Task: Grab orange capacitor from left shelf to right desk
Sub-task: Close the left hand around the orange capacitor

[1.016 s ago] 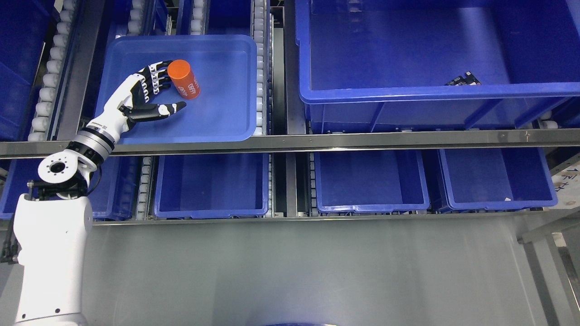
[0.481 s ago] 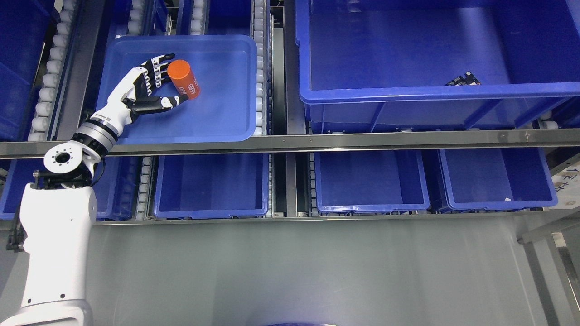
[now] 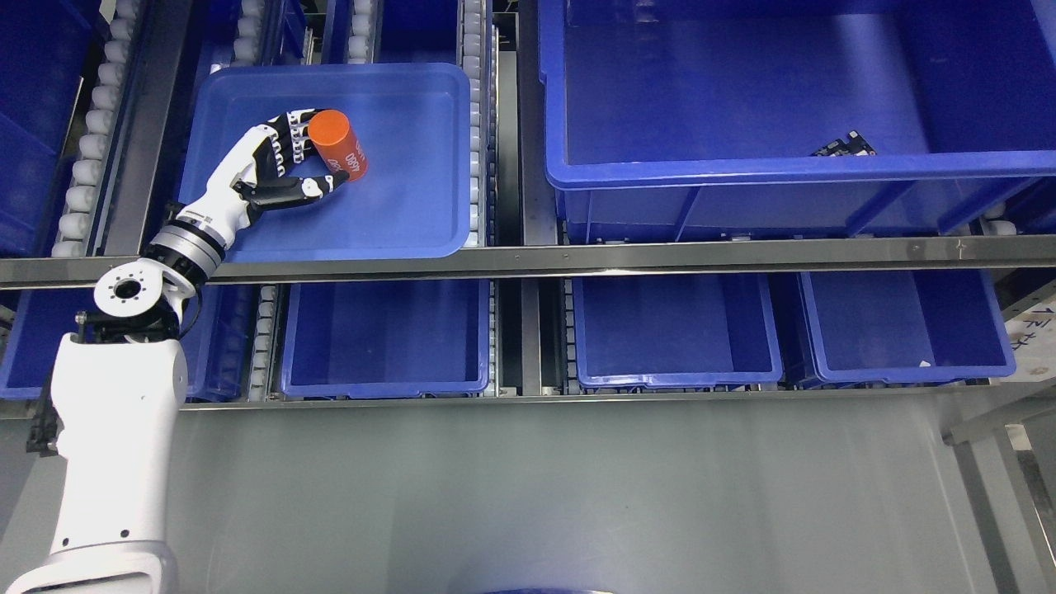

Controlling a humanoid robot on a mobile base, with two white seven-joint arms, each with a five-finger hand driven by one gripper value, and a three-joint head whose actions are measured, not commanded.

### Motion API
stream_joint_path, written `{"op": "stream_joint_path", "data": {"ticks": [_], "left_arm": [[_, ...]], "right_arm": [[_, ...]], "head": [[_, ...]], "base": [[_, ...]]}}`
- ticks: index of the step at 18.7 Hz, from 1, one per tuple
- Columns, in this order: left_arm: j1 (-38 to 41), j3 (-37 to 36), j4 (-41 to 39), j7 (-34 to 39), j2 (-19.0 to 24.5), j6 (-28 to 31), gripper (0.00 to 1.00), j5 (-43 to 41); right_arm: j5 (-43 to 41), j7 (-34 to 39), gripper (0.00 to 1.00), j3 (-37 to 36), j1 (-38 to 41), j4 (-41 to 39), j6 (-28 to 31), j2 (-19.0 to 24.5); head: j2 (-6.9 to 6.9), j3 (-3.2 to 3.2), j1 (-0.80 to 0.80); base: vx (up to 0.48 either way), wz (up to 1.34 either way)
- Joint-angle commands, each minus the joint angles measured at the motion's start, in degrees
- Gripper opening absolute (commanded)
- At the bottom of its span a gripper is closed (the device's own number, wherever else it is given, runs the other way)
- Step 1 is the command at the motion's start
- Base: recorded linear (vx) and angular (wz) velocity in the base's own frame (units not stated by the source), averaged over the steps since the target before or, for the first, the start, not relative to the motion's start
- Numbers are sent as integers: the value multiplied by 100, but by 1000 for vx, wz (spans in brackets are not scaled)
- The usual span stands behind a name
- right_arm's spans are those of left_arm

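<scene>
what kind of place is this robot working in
Most likely a factory or warehouse parts-picking station. Blue plastic bins sit on metal flow racks with white rollers, and the left hand closes on an orange cylindrical capacitor in a shallow blue plastic tray.

You're looking at warehouse or factory parts store: metal flow rack (image 3: 528, 256) with white roller tracks (image 3: 87, 132), rows of blue plastic bins (image 3: 676, 379), grey floor (image 3: 577, 495) below.
</scene>
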Motion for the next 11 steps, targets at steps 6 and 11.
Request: {"op": "stream_joint_path", "data": {"ticks": [6,11], "left_arm": [[-19,143,271,17,-85,-339,41,10],[-10,425,280,-27,-296,-727,16,10]], "right_arm": [[26,-1,100,-70,114,-100,-5,-100],[26,-1,100,-70,114,-100,-5,-100]], "head": [[0,0,0],[0,0,0]], "base": [[0,0],[0,0]]}}
